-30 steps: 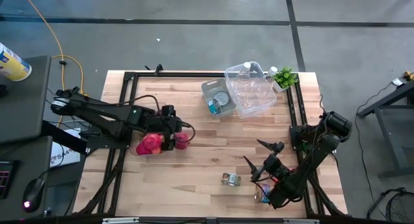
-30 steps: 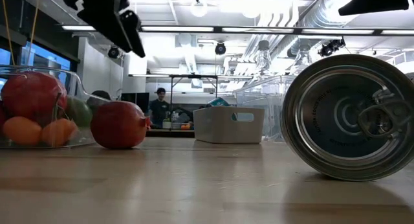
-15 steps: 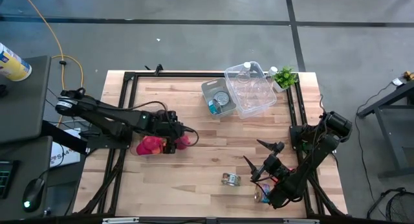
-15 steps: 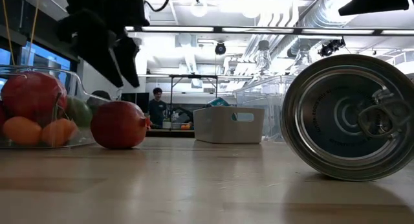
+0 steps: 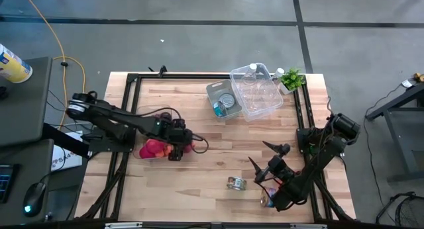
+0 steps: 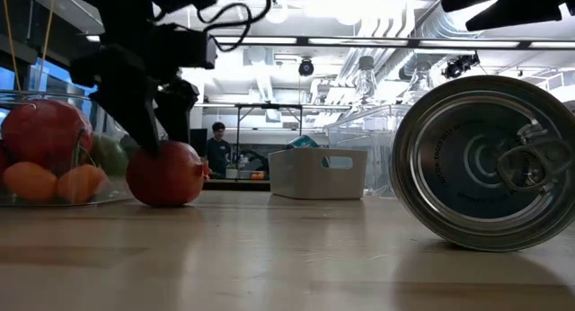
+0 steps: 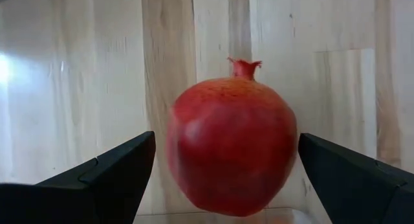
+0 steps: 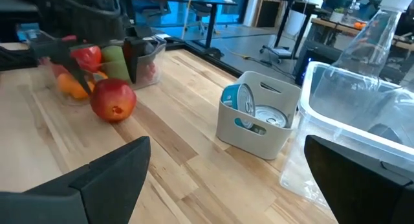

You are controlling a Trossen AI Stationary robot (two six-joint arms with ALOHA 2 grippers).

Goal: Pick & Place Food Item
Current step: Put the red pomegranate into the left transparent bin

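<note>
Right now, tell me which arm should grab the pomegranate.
Left. Its open tool already straddles the pomegranate, a finger on each side. The right tool waits far across the table, near the can.

One camera looks straight down on the whole table (image 5: 218, 156). Another sits low, looking across it. Both wrist cameras see the pomegranate (image 7: 231, 146), the left from very close.

- one pomegranate (image 7: 231, 145) loose on the worktop;
- two bins — one grey (image 5: 222, 100), one clear (image 5: 256, 91);
- one can (image 5: 236, 183) lying alone;
- one fruit bowl (image 8: 97, 67);
- one plant (image 5: 290, 78)
</note>
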